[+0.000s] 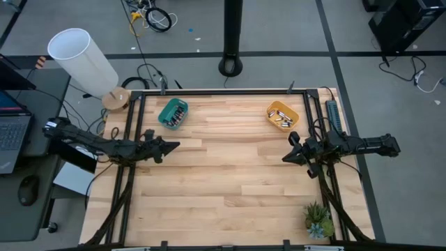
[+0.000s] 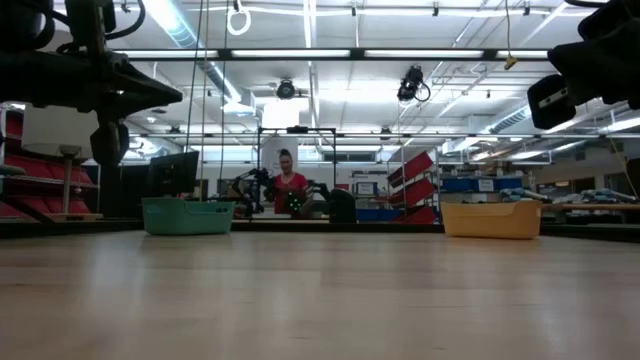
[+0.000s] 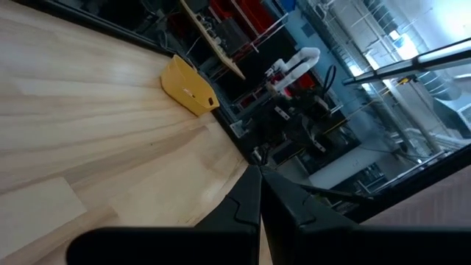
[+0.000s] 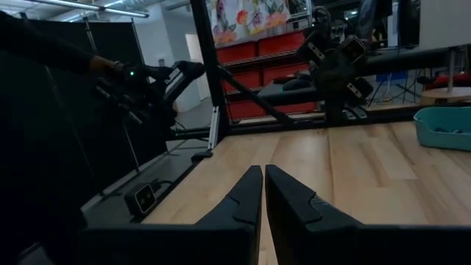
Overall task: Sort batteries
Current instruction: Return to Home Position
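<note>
A teal bin (image 1: pixel 173 113) stands at the table's far left and an orange bin (image 1: pixel 282 116) at its far right. Both rest on the wood. Small silvery batteries lie in the teal bin (image 1: pixel 177 116) and in the orange bin (image 1: pixel 281 119). My left gripper (image 1: pixel 174 146) hovers shut near the left edge, pointing level toward the table's middle, with nothing in it. My right gripper (image 1: pixel 285 158) hovers shut near the right edge, pointing level toward the left, also with nothing in it. Its wrist view shows its fingertips (image 4: pixel 263 171) together and the teal bin (image 4: pixel 445 129) far off.
A small potted plant (image 1: pixel 318 219) stands at the near right corner. A power strip (image 1: pixel 333 115) lies along the right rail. A white lamp (image 1: pixel 83 59) stands off the far left corner. A person (image 2: pixel 289 190) sits far behind the table. Bare wood lies between the arms.
</note>
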### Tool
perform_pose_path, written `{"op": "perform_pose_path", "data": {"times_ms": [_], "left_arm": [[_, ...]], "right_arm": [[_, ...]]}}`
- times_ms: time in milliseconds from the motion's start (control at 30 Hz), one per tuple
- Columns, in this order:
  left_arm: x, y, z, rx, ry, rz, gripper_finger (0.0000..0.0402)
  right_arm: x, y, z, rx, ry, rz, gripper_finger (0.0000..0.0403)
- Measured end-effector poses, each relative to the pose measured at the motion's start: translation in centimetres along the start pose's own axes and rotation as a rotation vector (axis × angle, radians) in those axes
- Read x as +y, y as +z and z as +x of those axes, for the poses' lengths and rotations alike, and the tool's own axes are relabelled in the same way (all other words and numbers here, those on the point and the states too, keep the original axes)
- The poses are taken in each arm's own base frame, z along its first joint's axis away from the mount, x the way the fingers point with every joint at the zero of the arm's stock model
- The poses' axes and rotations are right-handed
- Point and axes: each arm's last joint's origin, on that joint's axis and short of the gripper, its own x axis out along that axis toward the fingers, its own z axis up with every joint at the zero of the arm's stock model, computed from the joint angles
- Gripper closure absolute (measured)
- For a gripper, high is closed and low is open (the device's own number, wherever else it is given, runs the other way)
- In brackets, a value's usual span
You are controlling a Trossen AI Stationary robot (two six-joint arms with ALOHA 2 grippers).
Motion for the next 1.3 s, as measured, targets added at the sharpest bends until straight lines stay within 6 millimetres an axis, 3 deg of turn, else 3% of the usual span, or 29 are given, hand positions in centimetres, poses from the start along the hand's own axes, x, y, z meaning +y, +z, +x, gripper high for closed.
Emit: {"op": "perform_pose_path", "data": {"times_ms": [467,667,767,967,1300], "left_arm": [[1.6,0.0,-1.4,0.071,0.104,0.082,0.0385],[1.4,0.3,-1.6,0.048,0.075,0.061,0.0385],[1.5,0.3,-1.6,0.044,0.088,0.129,0.0385],[2.1,1.1,-1.8,-0.195,0.306,0.281,0.0385],[1.8,1.5,-2.1,-0.234,0.291,0.283,0.0385]], "right_arm": [[0.0,0.0,0.0,-0.002,0.000,0.000,0.0373],[0.0,0.0,0.0,-0.002,0.000,-0.001,0.0374],[0.0,0.0,0.0,-0.002,0.000,0.000,0.0373],[0.0,0.0,0.0,-0.001,0.000,0.000,0.0376],[0.0,0.0,0.0,-0.001,0.000,0.000,0.0371]]}}
